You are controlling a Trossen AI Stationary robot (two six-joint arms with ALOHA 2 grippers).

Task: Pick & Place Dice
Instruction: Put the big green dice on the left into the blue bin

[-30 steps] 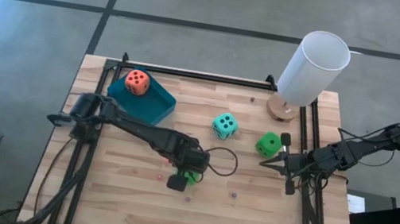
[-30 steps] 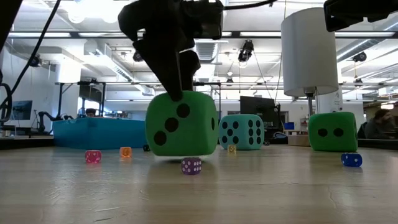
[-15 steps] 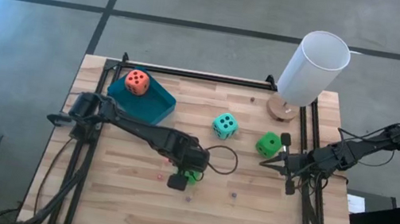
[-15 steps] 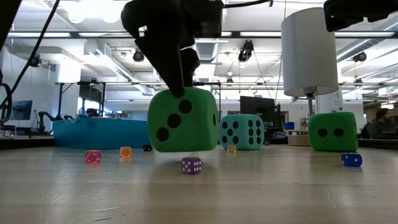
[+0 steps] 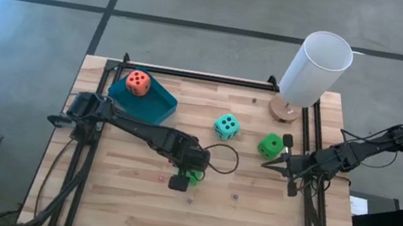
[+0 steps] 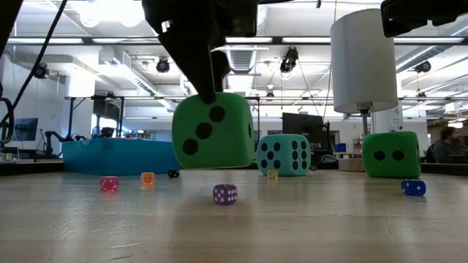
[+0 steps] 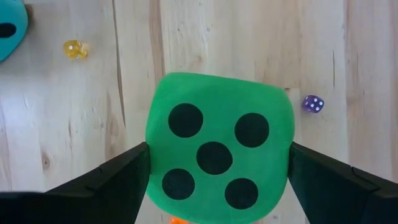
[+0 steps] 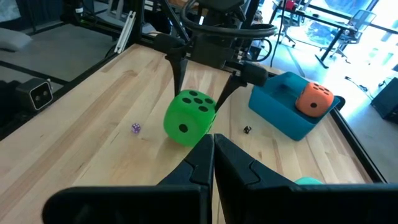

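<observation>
My left gripper (image 5: 189, 178) is shut on a bright green die (image 6: 213, 130) near the table's middle, a little above the wood. The die also shows in the left wrist view (image 7: 217, 146) and the right wrist view (image 8: 189, 117). The orange-red die (image 5: 138, 82) rests in the blue tray (image 5: 158, 106) at the far left. The teal die (image 5: 225, 126) and the second green die (image 5: 270, 146) sit on the table. My right gripper (image 5: 265, 164) is shut and empty beside the second green die, near the right edge. My left gripper pinches the green die by two opposite side faces (image 7: 152, 168) between its two fingers (image 7: 118, 180). The fingers come from above, pointing down, with the five-pip face up toward the wrist. The die hangs clear of the table, slightly tilted.
A tall white cylinder on a round wooden base (image 5: 316, 66) stands at the far right corner. Several tiny dice lie on the wood: purple (image 6: 224, 193) under the held die, pink (image 6: 109, 183), orange (image 6: 148, 178), blue (image 6: 413, 188). Black rails frame the table.
My left gripper has gone up with the green die. The die hung just above the table a second ago and now hangs clear of it, tipped a little.
</observation>
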